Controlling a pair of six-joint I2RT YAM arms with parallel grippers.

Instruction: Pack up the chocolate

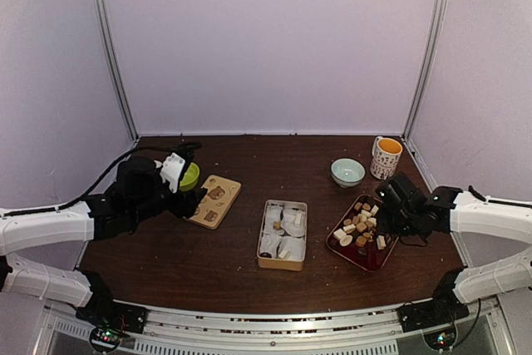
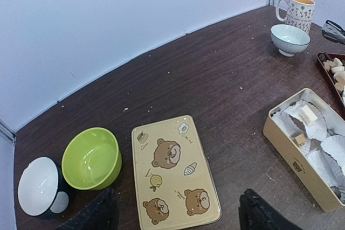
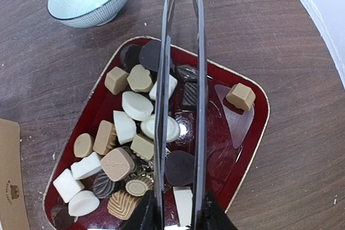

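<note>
The chocolate [image 1: 362,229] is a heap of white, tan and dark pieces in a red tray [image 1: 371,265] at the right. In the right wrist view the chocolate [image 3: 124,133] fills the tray's [image 3: 259,127] left half. My right gripper [image 3: 177,214] is shut on thin metal tongs [image 3: 198,79]. Their blades stand slightly apart over the tray, with a dark round piece [image 3: 180,166] between them. A tan tin box [image 1: 283,234] with white liners sits mid-table and holds a few pieces [image 2: 308,112]. My left gripper [image 2: 178,216] is open and empty above the bear lid [image 2: 173,172].
A green bowl [image 2: 91,158] and a white-lined dark bowl [image 2: 40,187] stand left of the lid. A pale blue bowl [image 1: 347,172] and a flowered mug [image 1: 386,156] stand behind the red tray, near the back right wall.
</note>
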